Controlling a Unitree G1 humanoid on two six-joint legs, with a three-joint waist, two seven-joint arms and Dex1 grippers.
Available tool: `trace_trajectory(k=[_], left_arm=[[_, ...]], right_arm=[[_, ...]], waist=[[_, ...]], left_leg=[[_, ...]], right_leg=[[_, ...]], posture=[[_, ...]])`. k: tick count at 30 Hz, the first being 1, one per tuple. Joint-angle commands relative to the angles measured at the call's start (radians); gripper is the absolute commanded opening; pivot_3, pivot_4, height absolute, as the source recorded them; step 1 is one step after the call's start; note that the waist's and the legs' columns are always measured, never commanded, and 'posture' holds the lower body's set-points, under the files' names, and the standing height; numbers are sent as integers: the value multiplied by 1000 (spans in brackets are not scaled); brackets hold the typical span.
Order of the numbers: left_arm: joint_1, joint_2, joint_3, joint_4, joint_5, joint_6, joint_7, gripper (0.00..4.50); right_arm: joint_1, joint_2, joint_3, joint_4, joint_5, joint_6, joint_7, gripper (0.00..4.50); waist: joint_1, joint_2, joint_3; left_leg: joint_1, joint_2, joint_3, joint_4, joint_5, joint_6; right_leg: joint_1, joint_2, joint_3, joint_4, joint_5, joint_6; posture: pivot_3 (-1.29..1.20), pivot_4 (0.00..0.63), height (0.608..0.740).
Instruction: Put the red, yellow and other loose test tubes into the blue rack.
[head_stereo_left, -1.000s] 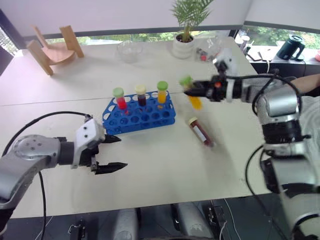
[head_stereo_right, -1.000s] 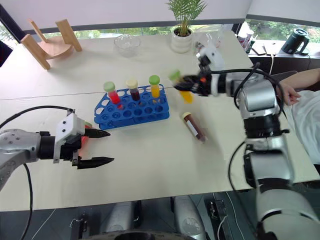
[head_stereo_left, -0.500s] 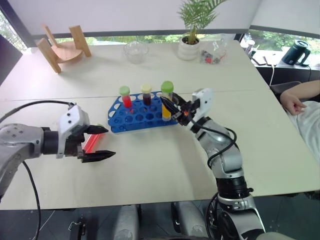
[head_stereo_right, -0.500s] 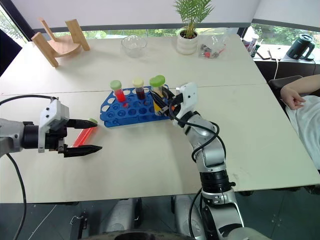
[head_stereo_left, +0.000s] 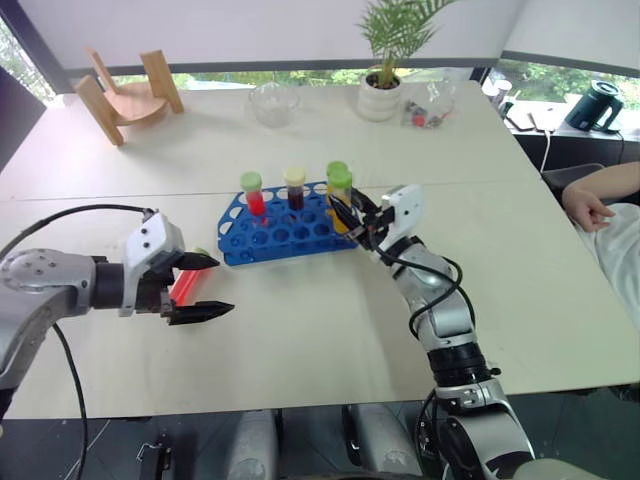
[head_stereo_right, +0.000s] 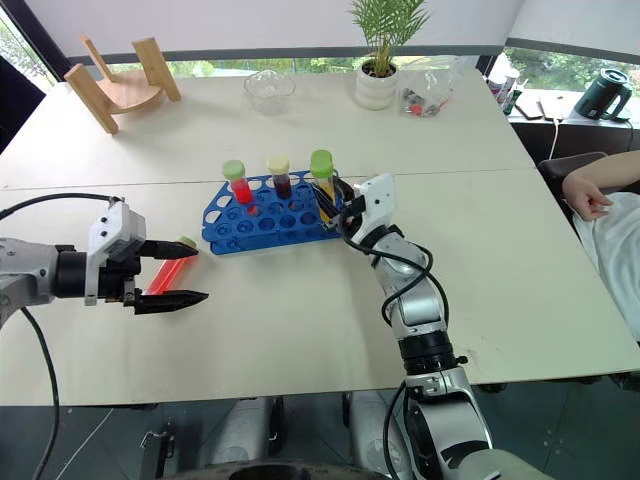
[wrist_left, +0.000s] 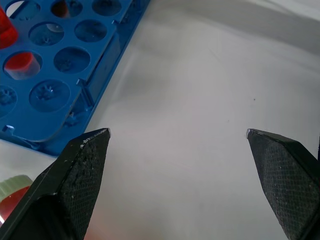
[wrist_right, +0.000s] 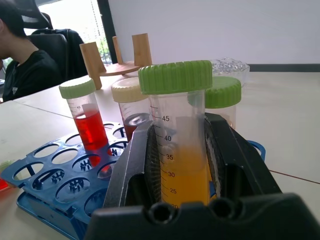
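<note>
left gripper (head_stereo_left: 205, 286) agape, right gripper (head_stereo_left: 352, 215) clamped

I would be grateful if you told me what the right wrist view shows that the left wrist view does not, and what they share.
Right wrist view: the right gripper shut on an upright yellow tube, red and dark tubes standing behind it, a wooden stand, and a seated person.

Left wrist view: the open left gripper over the bare table, with a lying red tube's cap beside one finger.

Both: the blue rack.
</note>
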Motion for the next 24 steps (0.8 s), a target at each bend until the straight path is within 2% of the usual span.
trace_trajectory(k=[1, 3, 7, 9, 10, 13, 15, 17, 20, 22, 24], left_arm=[[-1, -2, 8, -23, 4, -9, 8, 4500], [-1, -5, 7, -24, 6, -8, 11, 4500], [2, -10, 8, -23, 10, -12, 14, 4500], [3, -15, 3, -18, 22, -26, 18, 4500], [2, -19, 1, -20, 23, -29, 19, 4500], [-12, -35, 3, -29, 6, -30, 17, 4500], [-23, -30, 0, -58, 2, -40, 1, 4500], [-28, -23, -6, -94, -1, -50, -16, 4500], [-36, -8, -27, -135, 14, -71, -42, 4500], [-47, 2, -44, -151, 36, -84, -39, 4500], [-64, 2, -63, -154, 72, -99, -17, 4500]], right_arm=[[-18, -9, 3, 15, -9, -37, 2, 828], [-16, -13, 6, 16, -9, -43, 3, 828], [9, -27, 16, -42, 0, -22, 14, 2811], [23, -56, 8, -133, 14, 31, 20, 3730], [25, -81, -2, -190, 28, 72, 30, 4397], [-4, -193, -63, -312, 81, 190, 75, 4463], [-61, -387, -129, -363, 204, 403, 216, 4463], [-108, -586, -126, -380, 294, 603, 372, 4463], [-173, -816, 18, -363, 298, 803, 543, 4463], [-237, -898, 110, -333, 319, 947, 634, 4463], [-307, -935, 201, -295, 320, 1051, 707, 4463]], waist=[[0, 0, 0], [0, 0, 0], [0, 0, 0], [1, 0, 0], [1, 0, 0], [2, 0, 0], [5, 1, 1], [9, 1, 1], [4, 0, 0], [-4, 0, 0], [-12, 0, 0]], left_leg=[[0, 0, 0, 0, 0, 0], [0, 0, 0, 0, 0, 0], [0, 0, 0, 0, 0, 0], [0, 0, 0, 0, 0, 0], [0, 0, 0, 0, 0, 0], [0, 0, 0, 0, 0, 0], [0, 0, 0, 1, 0, 0], [0, -1, 0, 2, 0, 0], [1, 0, 0, 1, 0, 1], [2, 1, -1, 0, -2, 3], [2, 2, 0, 0, -2, 4]], right_leg=[[0, 0, 0, 0, 0, 0], [0, 0, 0, 0, 0, 0], [0, 0, 0, 0, 0, 0], [0, 0, 0, 0, 0, 0], [0, 0, 0, 0, 0, 0], [0, 0, 0, 0, 0, 0], [0, 0, 0, 0, 0, 0], [1, -1, 0, -1, 0, 0], [2, 0, 0, -1, 0, 0], [3, 2, 0, -1, -1, -2], [1, 3, 1, -1, -1, -2]], posture=[[0, 150, 740], [0, 150, 740], [0, 150, 740], [0, 150, 740], [0, 150, 740], [0, 150, 740], [0, 150, 740], [0, 150, 740], [0, 150, 740], [0, 150, 740], [0, 150, 740]])
